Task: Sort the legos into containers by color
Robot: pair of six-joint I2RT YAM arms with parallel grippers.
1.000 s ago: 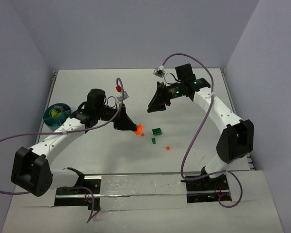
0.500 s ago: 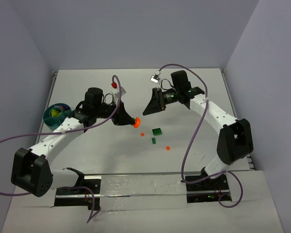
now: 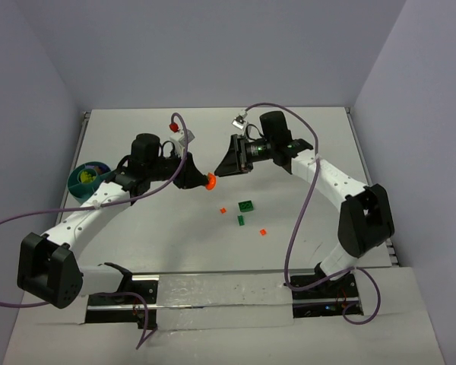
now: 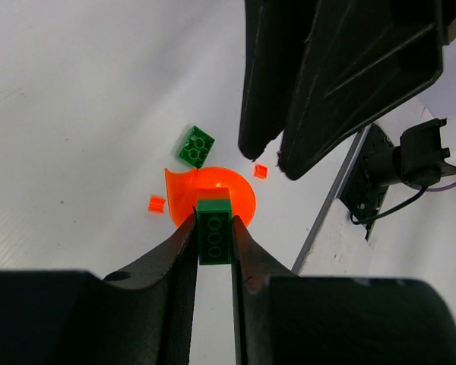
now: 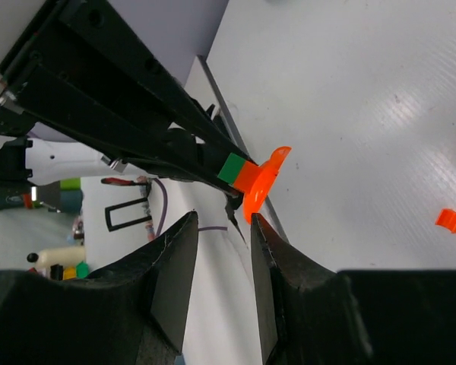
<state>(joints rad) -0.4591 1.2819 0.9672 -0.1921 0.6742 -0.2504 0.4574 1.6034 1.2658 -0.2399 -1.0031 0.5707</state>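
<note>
My left gripper (image 3: 200,179) (image 4: 213,228) is shut on a dark green brick (image 4: 214,232) with a round orange piece (image 3: 210,181) (image 4: 213,190) stuck on its far end, held above the table. My right gripper (image 3: 222,169) (image 5: 222,220) faces it from the right, open, with nothing between the fingers. The orange piece (image 5: 262,181) hangs just beyond the tip of its right finger. On the table lie a green brick (image 3: 246,205) (image 4: 195,146), a smaller green bit (image 3: 241,220) and two orange bits (image 3: 222,211) (image 3: 263,231). The teal bowl (image 3: 87,179) stands at far left.
Purple cables loop off both arms over the table. The table's back and side walls are close on the left and right. A metal rail (image 3: 220,293) runs along the near edge between the arm bases.
My left gripper moved toward the back of the table with the green and orange pieces. My right gripper moved left toward it, and its jaws narrowed.
</note>
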